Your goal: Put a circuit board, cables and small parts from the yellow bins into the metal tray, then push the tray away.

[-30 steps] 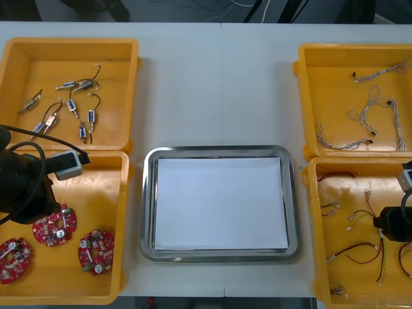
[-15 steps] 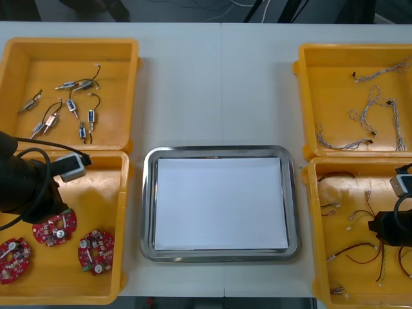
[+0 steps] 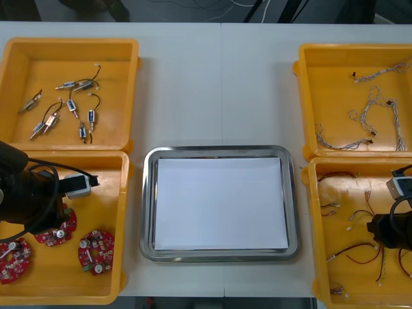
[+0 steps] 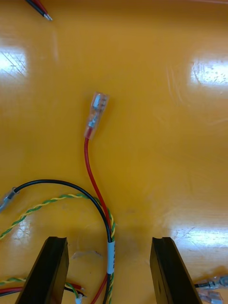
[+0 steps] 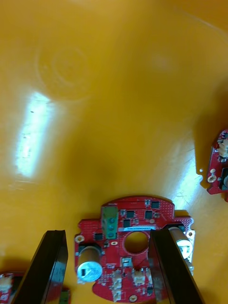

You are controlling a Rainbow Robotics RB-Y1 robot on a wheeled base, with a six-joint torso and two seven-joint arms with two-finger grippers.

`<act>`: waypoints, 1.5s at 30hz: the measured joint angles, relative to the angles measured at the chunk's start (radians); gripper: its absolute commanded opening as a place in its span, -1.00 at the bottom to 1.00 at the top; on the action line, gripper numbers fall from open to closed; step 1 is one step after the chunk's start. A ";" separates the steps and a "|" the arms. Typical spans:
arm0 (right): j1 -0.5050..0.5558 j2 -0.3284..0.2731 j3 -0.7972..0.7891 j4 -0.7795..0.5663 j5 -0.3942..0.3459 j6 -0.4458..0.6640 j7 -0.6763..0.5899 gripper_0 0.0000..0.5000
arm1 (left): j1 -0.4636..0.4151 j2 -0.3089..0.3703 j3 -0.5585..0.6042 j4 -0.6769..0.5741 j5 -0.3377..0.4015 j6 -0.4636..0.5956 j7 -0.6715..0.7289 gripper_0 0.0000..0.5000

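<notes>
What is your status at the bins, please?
Left gripper open over circuit board, near-left bin. Right gripper open over cables, near-right bin. Metal tray not yet loaded. Nothing blocking.

Four yellow bins [image 3: 71, 42] flank one metal tray [image 3: 147, 206]. The near left bin holds three round red circuit boards [image 3: 95, 250], the far left about eight small metal parts [image 3: 72, 106]. The cables [image 4: 88, 161] at right are too tangled to count.
</notes>
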 measured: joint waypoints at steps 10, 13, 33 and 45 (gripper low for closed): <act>0.021 0.021 0.004 0.000 0.007 -0.010 0.000 1.00 | -0.006 0.000 -0.050 0.008 -0.031 -0.005 0.000 1.00; 0.022 0.033 0.004 0.000 0.018 -0.010 0.000 1.00 | -0.010 0.001 -0.052 0.009 -0.032 -0.007 0.000 1.00; 0.024 0.049 0.000 0.053 -0.016 -0.112 -0.001 1.00 | -0.031 0.001 -0.090 0.040 -0.066 -0.037 0.000 1.00; 0.024 0.049 0.000 0.053 -0.016 -0.112 -0.001 -0.82 | -0.031 0.001 -0.090 0.044 -0.081 -0.038 0.000 1.00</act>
